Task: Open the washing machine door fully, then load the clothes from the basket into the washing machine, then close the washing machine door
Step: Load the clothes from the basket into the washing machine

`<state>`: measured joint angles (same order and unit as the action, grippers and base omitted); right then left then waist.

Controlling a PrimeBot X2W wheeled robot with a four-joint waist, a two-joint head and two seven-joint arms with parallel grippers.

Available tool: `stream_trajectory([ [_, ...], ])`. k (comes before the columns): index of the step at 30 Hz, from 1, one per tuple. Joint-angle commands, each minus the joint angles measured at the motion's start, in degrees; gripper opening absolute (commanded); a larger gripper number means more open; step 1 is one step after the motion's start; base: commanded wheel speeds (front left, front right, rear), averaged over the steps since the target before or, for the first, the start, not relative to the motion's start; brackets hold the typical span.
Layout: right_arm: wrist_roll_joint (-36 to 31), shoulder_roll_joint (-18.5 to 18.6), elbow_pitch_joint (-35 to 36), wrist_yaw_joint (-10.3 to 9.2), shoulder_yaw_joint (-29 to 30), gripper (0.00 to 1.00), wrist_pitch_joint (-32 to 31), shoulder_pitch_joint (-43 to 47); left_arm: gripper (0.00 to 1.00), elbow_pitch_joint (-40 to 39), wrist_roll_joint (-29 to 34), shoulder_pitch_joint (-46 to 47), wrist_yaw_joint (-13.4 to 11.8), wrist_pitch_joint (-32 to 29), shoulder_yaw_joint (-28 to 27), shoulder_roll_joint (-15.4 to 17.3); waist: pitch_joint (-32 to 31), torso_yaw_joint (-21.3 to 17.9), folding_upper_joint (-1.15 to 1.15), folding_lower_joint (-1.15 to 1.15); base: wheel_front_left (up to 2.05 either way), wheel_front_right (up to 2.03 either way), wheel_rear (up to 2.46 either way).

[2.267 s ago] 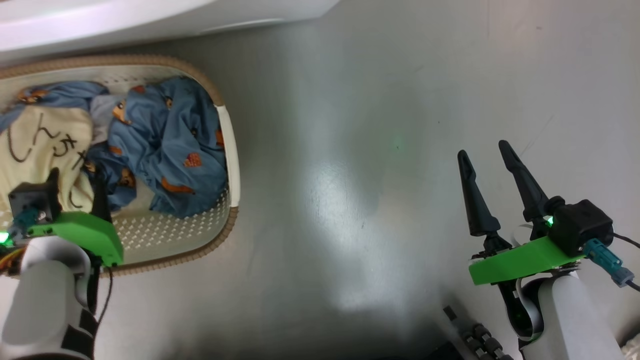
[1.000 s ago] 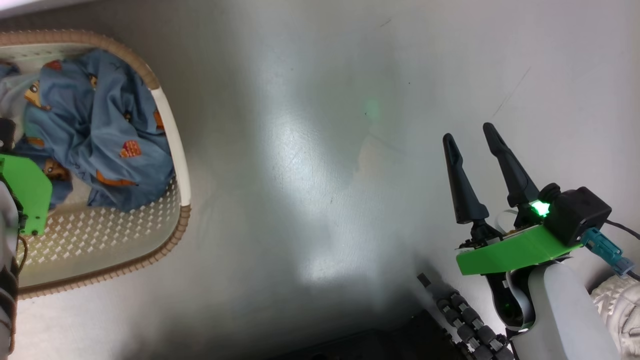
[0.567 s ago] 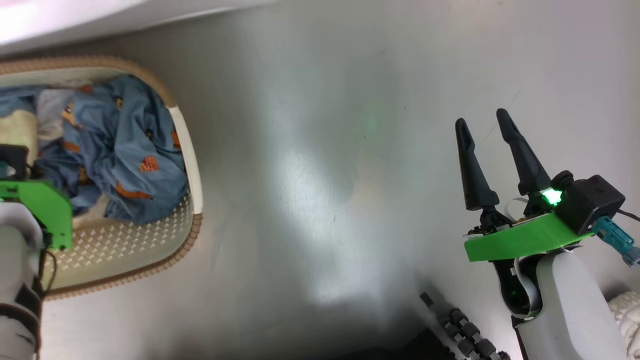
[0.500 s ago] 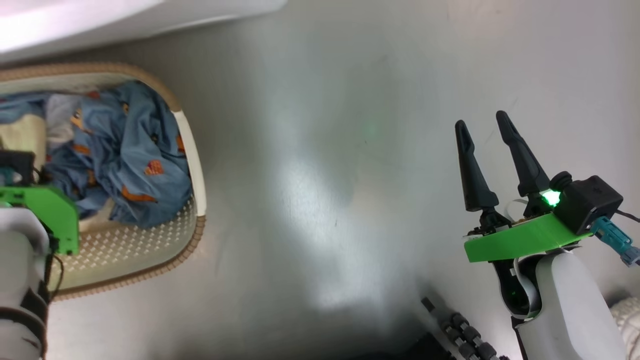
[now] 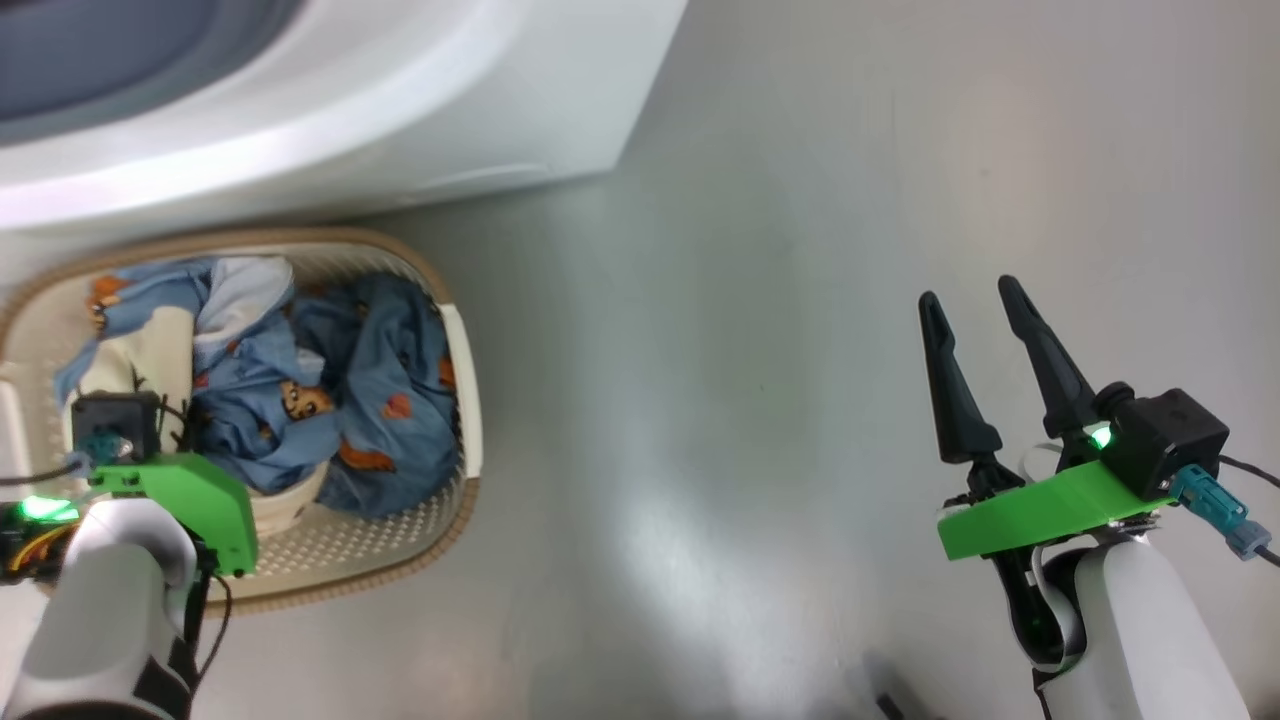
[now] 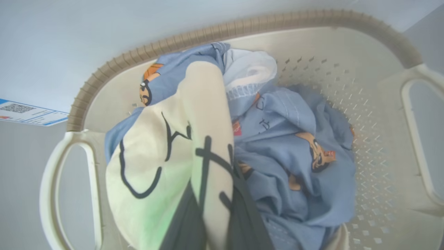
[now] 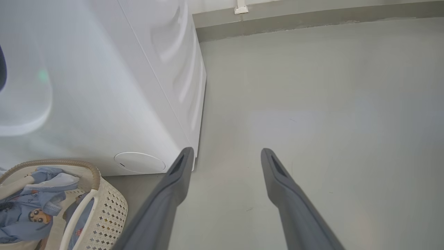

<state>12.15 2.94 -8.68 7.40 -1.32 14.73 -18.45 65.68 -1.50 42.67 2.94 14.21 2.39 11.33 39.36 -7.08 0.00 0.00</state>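
The cream-white basket (image 5: 462,350) stands on the floor against the white washing machine (image 5: 400,120). In it lie the clothes: a light blue bear-print garment (image 5: 380,400) and a cream garment (image 5: 150,350) with black lines. In the left wrist view my left gripper (image 6: 213,187) is shut on a raised fold of the cream garment (image 6: 156,166), with the blue garment (image 6: 295,166) bunched beside it. My right gripper (image 5: 968,292) hangs open over bare floor, well right of the basket. The washing machine door is partly in view.
Grey floor (image 5: 750,400) spreads right of the basket and machine. A small blue label (image 6: 27,113) sits on the machine's front, and a round white cover (image 7: 138,162) low on it. A wall skirting (image 7: 312,17) runs behind.
The head camera has swung, so more of the washing machine shows. The clothes are bunched up toward my left gripper, which holds the cream garment. The right gripper has stayed open.
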Motion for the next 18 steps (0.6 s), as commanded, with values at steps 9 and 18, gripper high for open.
stream_trajectory([
  [9, -1.6, -0.1, -0.2, 0.09, 0.0, 1.0, 0.3, 5.4, 0.0, -17.5, -2.9, -13.0, -1.2, 0.8, -3.1, -1.9, -12.6, 5.0, 0.0, 0.0, 0.0, 0.0, 0.0],
  [18, -2.0, -0.1, -1.3, 0.09, 0.8, 1.0, 0.3, 9.2, 0.0, -32.4, -4.3, -22.9, -1.8, 0.8, -3.9, -4.4, -20.0, 6.5, 0.0, 0.0, 0.0, 0.0, 0.0],
])
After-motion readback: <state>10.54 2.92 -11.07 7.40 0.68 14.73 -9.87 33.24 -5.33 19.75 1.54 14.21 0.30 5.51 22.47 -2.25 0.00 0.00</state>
